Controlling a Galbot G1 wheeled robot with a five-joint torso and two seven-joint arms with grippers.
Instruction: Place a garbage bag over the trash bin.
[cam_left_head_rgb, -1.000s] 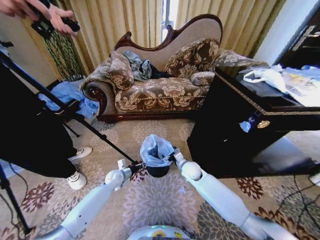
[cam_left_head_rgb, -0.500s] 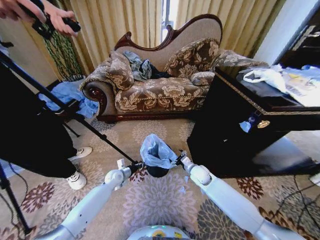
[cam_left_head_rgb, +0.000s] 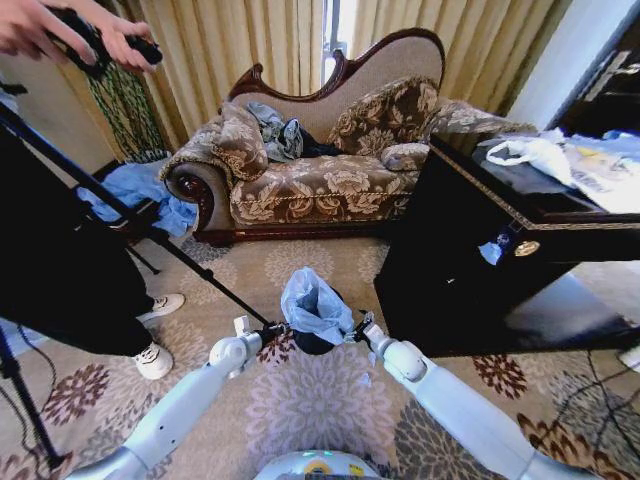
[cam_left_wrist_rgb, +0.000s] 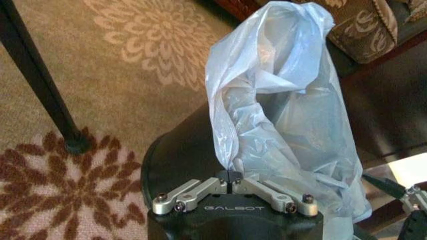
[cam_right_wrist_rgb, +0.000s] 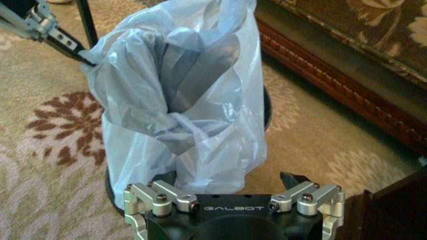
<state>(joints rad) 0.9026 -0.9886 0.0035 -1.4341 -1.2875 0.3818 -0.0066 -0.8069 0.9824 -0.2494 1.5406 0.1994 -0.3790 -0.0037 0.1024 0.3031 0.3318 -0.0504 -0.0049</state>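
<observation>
Pinching the bag (cam_left_wrist_rgb: 280, 115) edge, the left gripper (cam_left_wrist_rgb: 231, 176) is clenched at the bin (cam_left_wrist_rgb: 180, 160) rim; the right gripper (cam_right_wrist_rgb: 233, 192), released, sits opposite, bag standing tall between the 2.

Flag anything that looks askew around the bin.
The garbage bag stands bunched and upright above the trash bin, its mouth not spread around the rim. The left gripper pinches one edge with shut jaws; the right gripper sits open beside it.
</observation>
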